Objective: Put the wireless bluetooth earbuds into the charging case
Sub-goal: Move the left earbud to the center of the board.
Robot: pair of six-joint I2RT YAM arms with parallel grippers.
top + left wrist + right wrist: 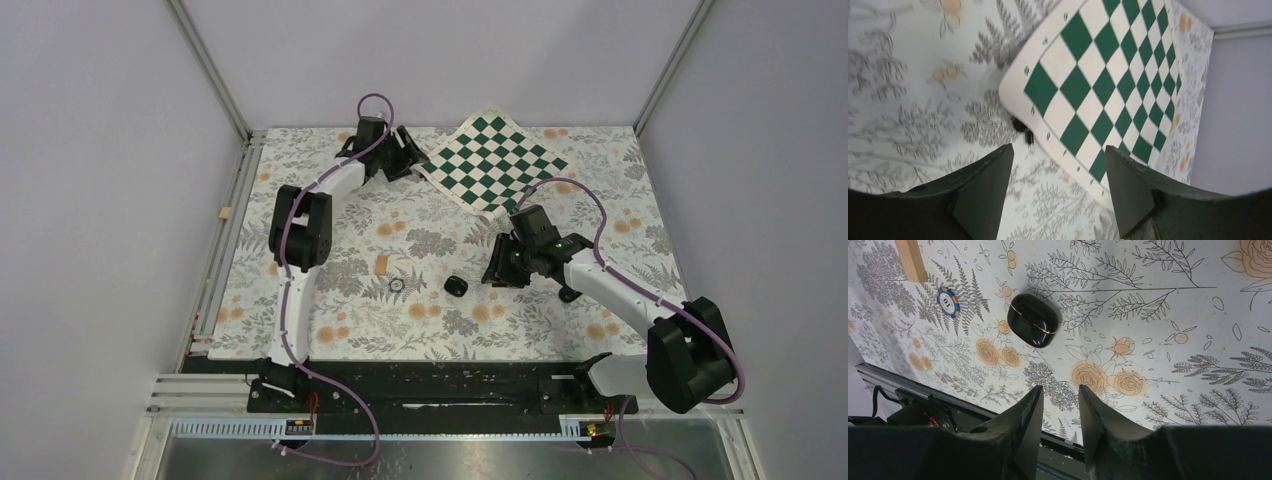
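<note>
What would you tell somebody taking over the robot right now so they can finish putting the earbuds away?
Left gripper: open, empty, hovering over the earbuds, which are small dark bits at the checkered mat's edge.
Right gripper: slightly open, empty, near the case.
The case's lid looks shut.
Done: nothing is in the case yet.
Left to do: open the case, pick up the earbuds, put them in.

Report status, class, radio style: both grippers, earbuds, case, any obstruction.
Left gripper open, empty, above two small black earbuds at edge of green-and-white chessboard mat. Right gripper slightly open, empty, near glossy black oval charging case. Case shut, blocks insertion.
</note>
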